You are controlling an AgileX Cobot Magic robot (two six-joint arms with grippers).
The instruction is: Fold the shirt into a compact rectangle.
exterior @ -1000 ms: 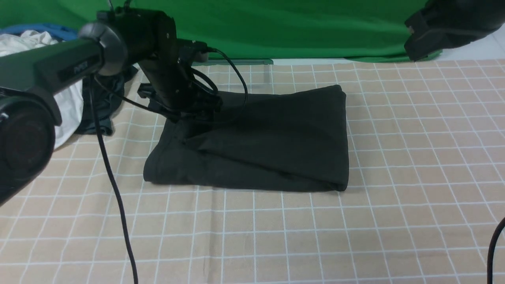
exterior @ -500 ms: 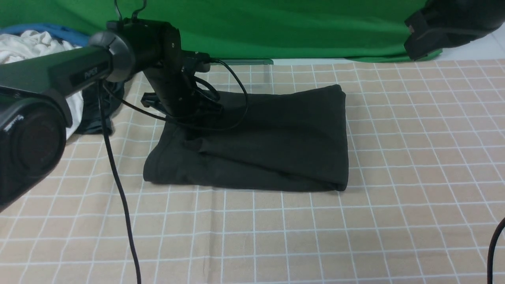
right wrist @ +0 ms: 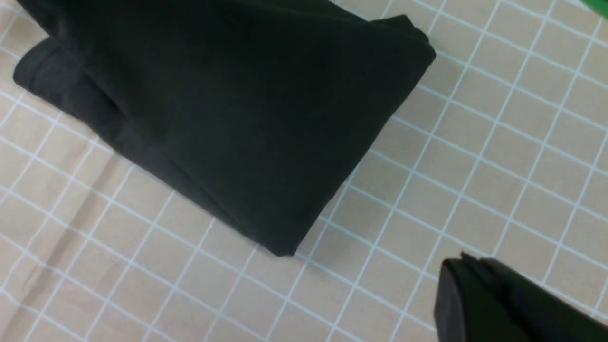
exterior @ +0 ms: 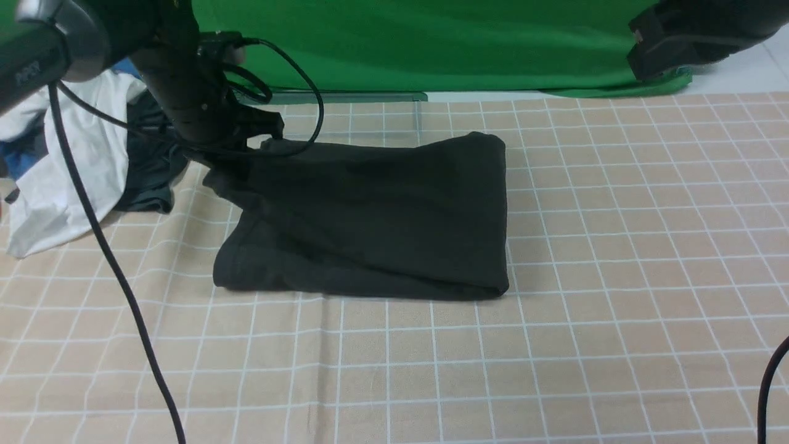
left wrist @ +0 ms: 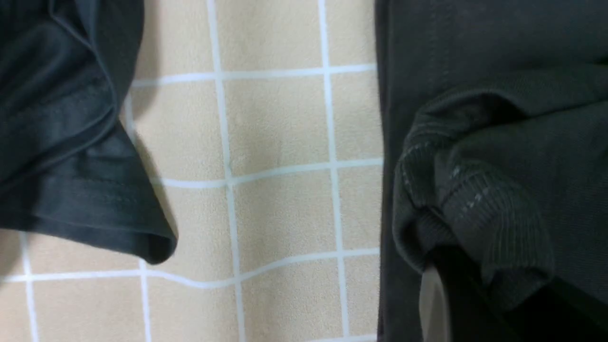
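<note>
Front: the shirt (exterior: 370,216) lies folded mid-bench (exterior: 616,277). My left pincer (exterior: 229,161) holds its far-left corner raised, presumably for another fold. Left wrist: that pincer is clenched on bunched ribbed fabric. Right wrist: my right pincer (right wrist: 463,280) hangs clenched and empty, clear of the shirt.

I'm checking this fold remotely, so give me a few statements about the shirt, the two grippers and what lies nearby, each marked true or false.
1. The left gripper grips the far left corner of the shirt. True.
2. The right gripper rests on the shirt. False: it hangs shut in the air to the shirt's right, apart from it.
3. The shirt lies spread out in a single layer. False: it is folded into a rough rectangle.
4. A white garment lies to the left of the shirt. True.
</note>
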